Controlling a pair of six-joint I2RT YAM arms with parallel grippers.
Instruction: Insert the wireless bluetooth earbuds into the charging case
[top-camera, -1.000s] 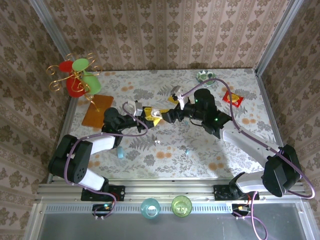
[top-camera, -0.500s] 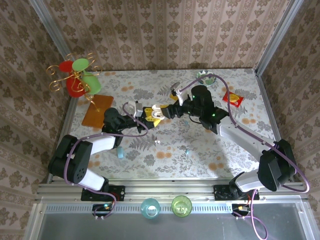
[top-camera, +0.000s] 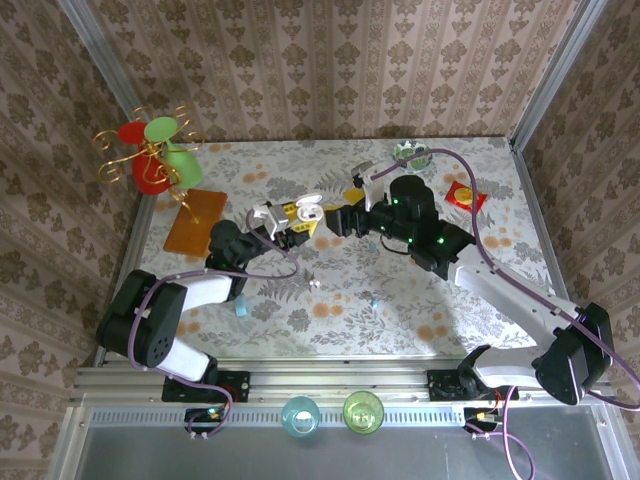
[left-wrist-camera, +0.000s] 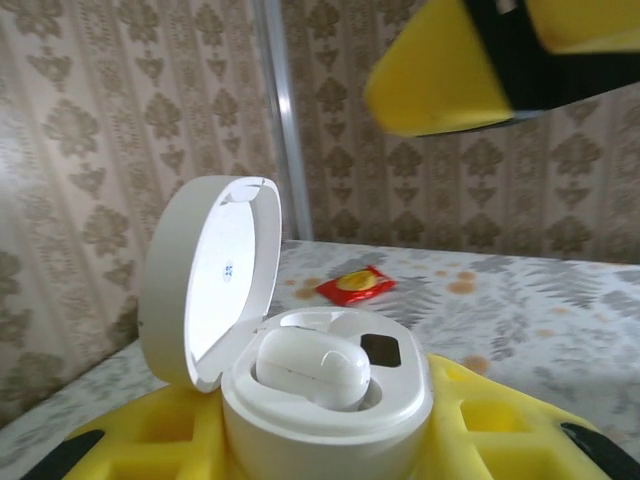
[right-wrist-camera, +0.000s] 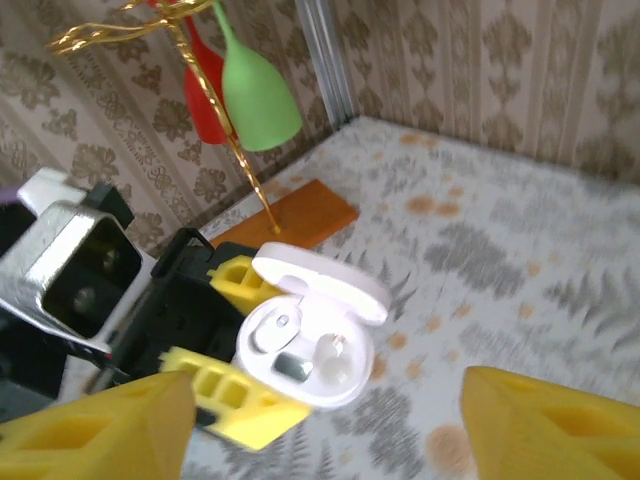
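Left hand (top-camera: 296, 216) clamps open charging case (left-wrist-camera: 330, 420), earbud (left-wrist-camera: 312, 368) seated; lid's blue mark (left-wrist-camera: 228, 270) unreadable. Right hand (right-wrist-camera: 328, 400) spread wide, empty.

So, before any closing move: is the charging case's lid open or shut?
Open. On the charging case the lid stands hinged up, with an earbud seated inside.

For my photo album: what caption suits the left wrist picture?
Left pincer holds the open charging case, one earbud seated inside.
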